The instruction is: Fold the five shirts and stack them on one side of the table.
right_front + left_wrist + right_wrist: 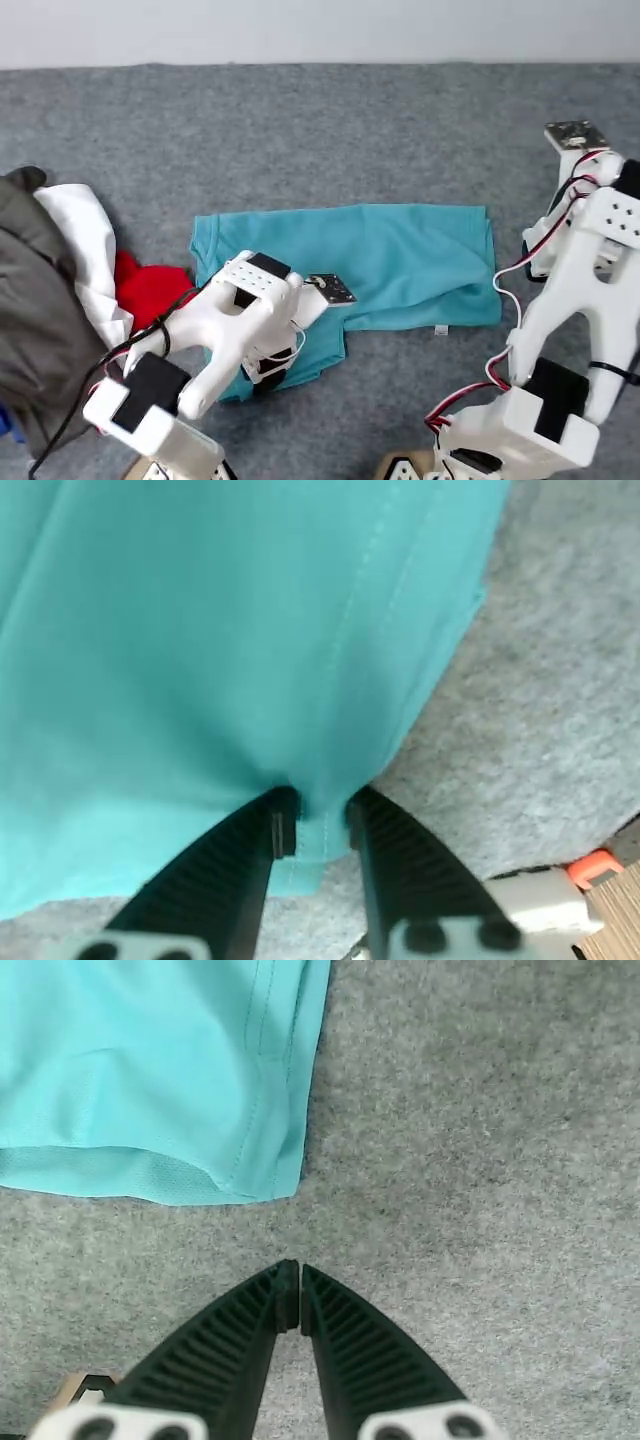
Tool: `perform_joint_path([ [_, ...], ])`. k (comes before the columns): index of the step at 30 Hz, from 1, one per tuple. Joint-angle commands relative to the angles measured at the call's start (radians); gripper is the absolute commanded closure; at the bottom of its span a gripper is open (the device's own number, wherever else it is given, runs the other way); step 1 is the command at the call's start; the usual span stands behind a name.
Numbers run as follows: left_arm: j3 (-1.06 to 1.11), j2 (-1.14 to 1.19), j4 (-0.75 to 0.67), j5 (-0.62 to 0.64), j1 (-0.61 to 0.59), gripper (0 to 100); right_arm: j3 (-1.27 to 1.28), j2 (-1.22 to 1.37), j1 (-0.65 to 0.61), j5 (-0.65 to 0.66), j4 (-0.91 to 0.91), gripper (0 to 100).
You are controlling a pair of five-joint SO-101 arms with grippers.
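Early going. Teal shirt (400, 260) lies mid-table, part-spread, 1st fold looks underway. Left gripper (320, 820) clenched on its hem. Right gripper (298, 1296) pinched closed, empty, over table (480, 1160) nr shirt's corner. Pile of other shirts (80, 265) at table's edge, unfolded. Stack not started, by look of it.

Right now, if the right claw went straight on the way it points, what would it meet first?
Most likely the bare grey table cover just ahead of the right claw. The teal shirt has its corner beyond, near that line, so with depth unclear it might catch that instead.
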Motion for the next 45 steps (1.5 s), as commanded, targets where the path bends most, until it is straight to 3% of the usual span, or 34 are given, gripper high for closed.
perform_joint_path([
  [1, -0.033, 0.009, -0.012, 0.005, -0.003, 95, -0.011, -0.059, 0.01, -0.003, 0.042, 99.0],
  [9, -0.116, 0.009, 0.068, 0.003, -0.005, 98, -0.011, -0.059, 0.01, -0.003, 0.042, 99.0],
  [16, -0.188, 0.009, 0.137, -0.012, -0.005, 95, -0.011, -0.059, 0.007, -0.003, 0.042, 99.0],
  [19, -0.182, 0.018, 0.132, -0.015, -0.005, 90, -0.011, -0.059, 0.007, -0.003, 0.042, 99.0],
  [28, -0.18, 0.02, 0.109, -0.017, -0.005, 90, -0.011, -0.058, 0.005, -0.003, 0.041, 99.0],
  [45, -0.183, 0.009, 0.12, -0.018, -0.011, 99, -0.011, -0.058, 0.005, -0.003, 0.041, 99.0],
])
